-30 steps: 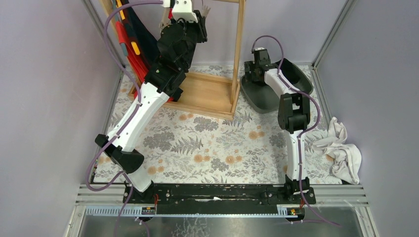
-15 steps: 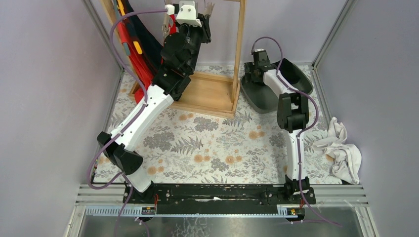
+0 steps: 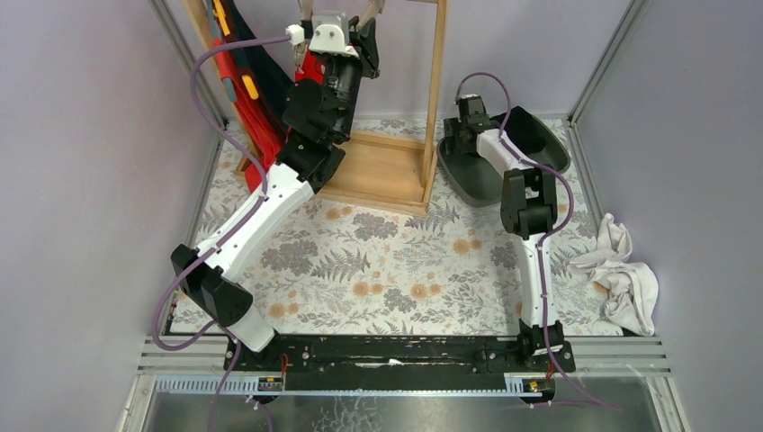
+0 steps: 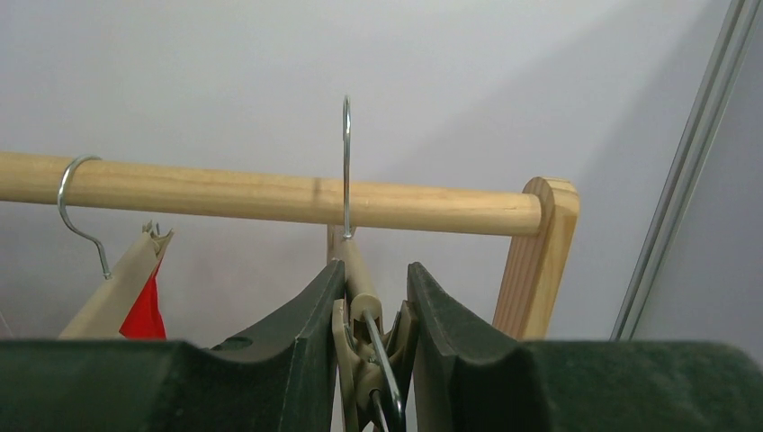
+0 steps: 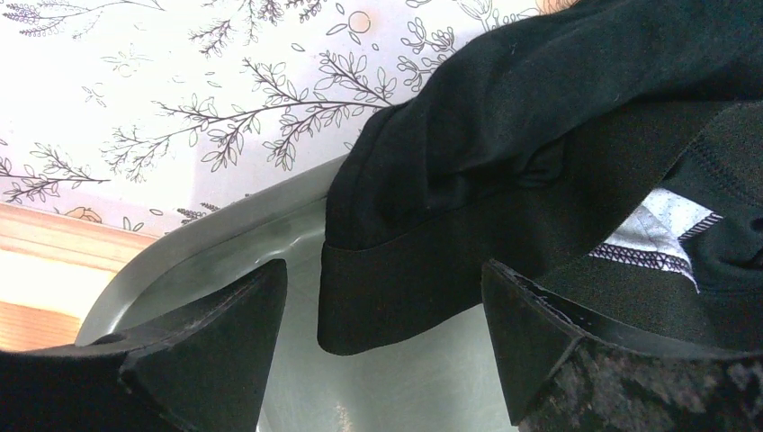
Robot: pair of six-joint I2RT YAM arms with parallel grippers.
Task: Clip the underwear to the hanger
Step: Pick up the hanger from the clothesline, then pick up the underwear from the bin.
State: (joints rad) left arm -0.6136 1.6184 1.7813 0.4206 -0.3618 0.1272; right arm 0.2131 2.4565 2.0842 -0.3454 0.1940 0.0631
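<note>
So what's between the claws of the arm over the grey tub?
The hem of the black underwear, lying in the grey tub, sits between the right gripper's open fingers; the right wrist view shows it.

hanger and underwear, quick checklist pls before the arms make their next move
1. Left gripper shut on the hanger: ok, clamped at its near end.
2. Hook seated on the wooden rod: cannot tell, it is seen edge-on crossing the rod.
3. Right gripper open: ok, jaws wide.
4. Black underwear lined up between the right gripper's fingers: ok, its hem lies in the gap, ungripped.
5. Underwear reachable in the grey bin: ok, lying at its rim.
</note>
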